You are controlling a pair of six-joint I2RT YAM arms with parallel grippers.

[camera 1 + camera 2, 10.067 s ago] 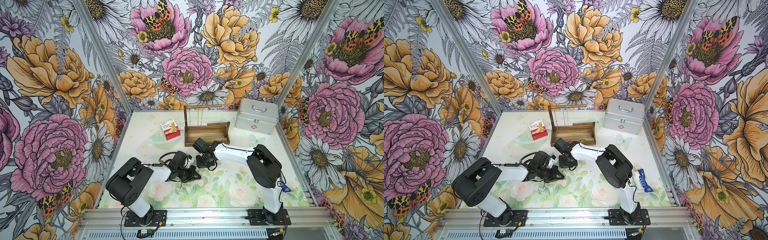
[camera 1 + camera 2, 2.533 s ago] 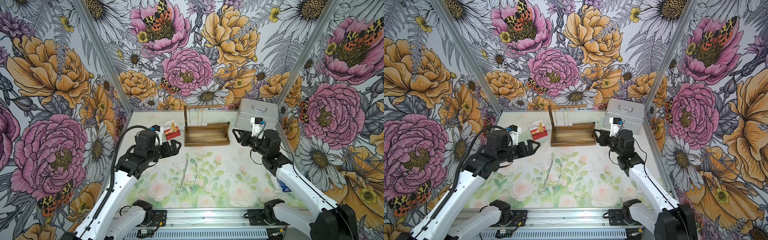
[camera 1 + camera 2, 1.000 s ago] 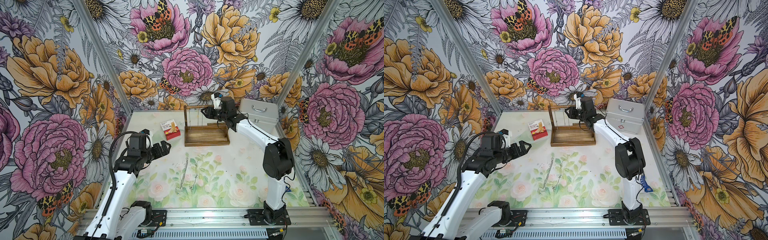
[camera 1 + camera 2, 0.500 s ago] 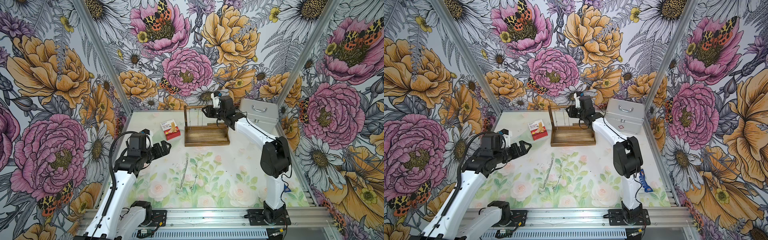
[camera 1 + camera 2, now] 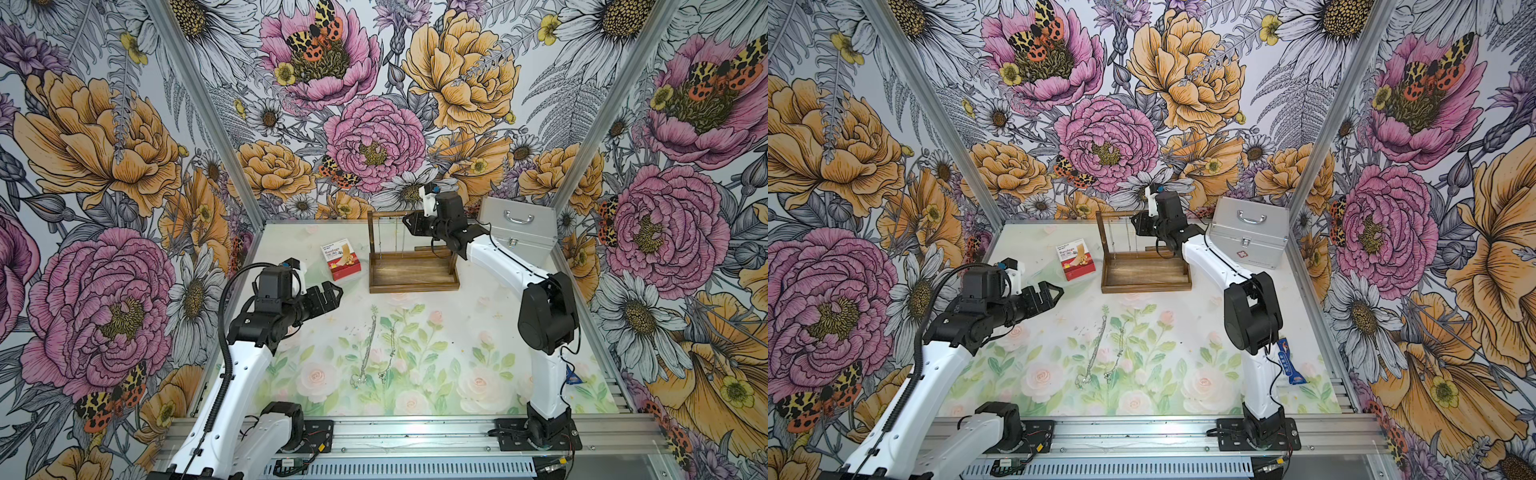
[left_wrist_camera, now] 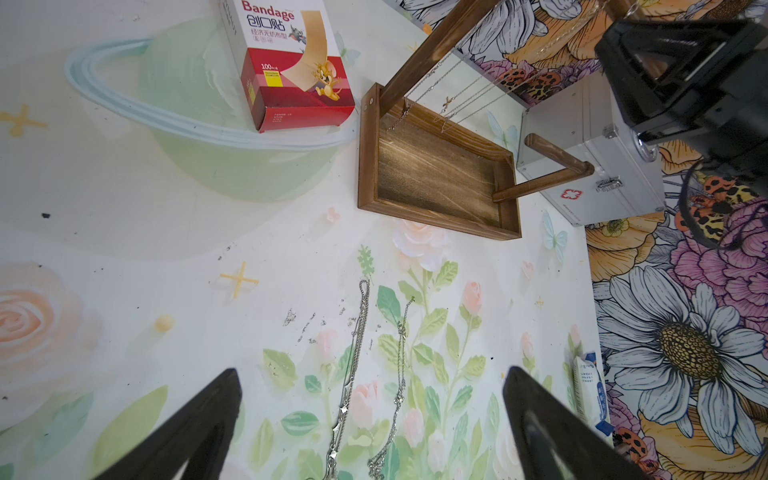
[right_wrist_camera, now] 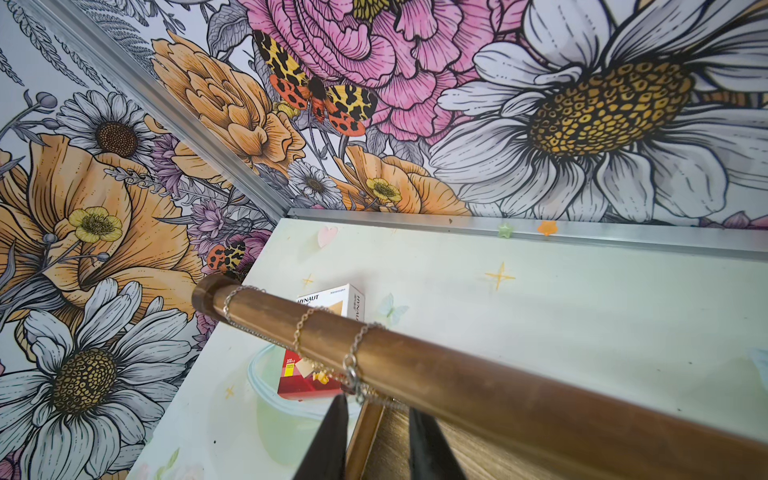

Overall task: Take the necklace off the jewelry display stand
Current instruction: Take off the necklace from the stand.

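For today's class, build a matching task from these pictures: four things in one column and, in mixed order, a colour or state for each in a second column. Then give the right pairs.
Things
1. bandage box
2. metal case
3. left gripper
4. jewelry display stand

Descriptions
A. dark brown wood, with necklaces hanging on it
B. open, holding nothing
C. red and white
D. silver

Pairs: 1-C; 2-D; 3-B; 4-A
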